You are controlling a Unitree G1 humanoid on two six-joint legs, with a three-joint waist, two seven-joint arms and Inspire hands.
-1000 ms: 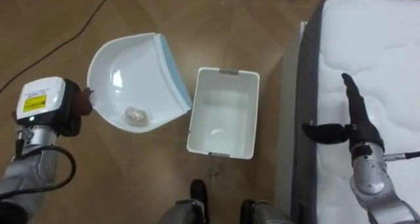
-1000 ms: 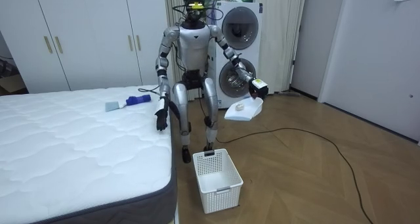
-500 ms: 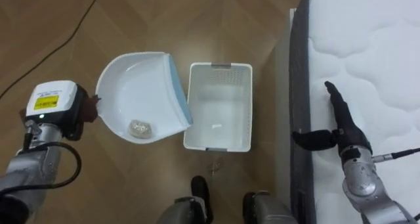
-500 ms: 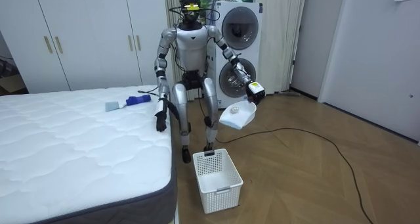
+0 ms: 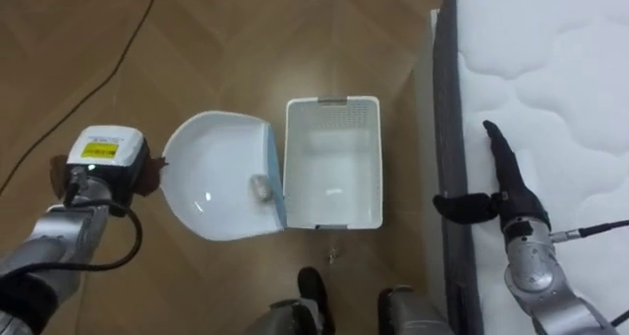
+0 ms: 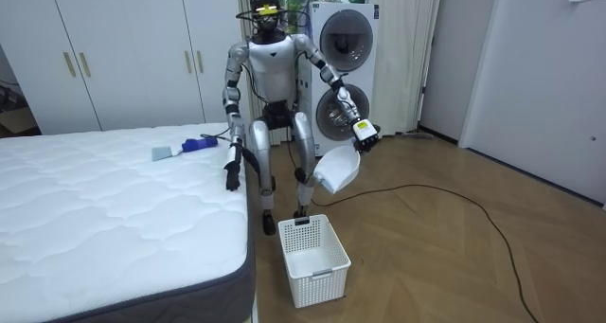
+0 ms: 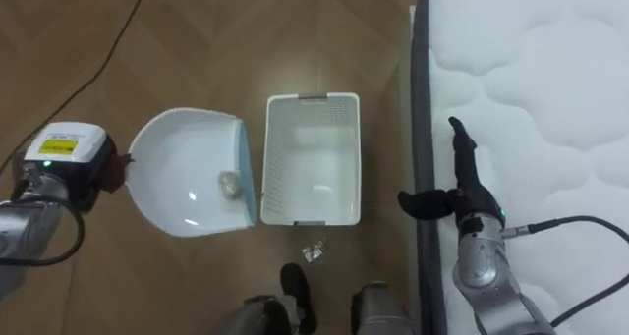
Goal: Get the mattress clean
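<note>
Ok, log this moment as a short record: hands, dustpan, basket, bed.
left hand: shut on the dustpan's handle
dustpan: held above the floor, lip toward the basket
wad: small, pale, in the dustpan near its lip
basket: white, on the floor between dustpan and bed
right hand: open, over the mattress edge
mattress: white, quilted; a blue brush lies on it

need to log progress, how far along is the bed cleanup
Done: a wad is off the bed and in the dustpan. In hand: the left robot hand tilts the dustpan toward the basket, the wad at its lip, not yet in. The right robot hand hangs open by the bed's edge. Left: dump the wad; a scrap lies on the floor; a brush lies on the bed.
</note>
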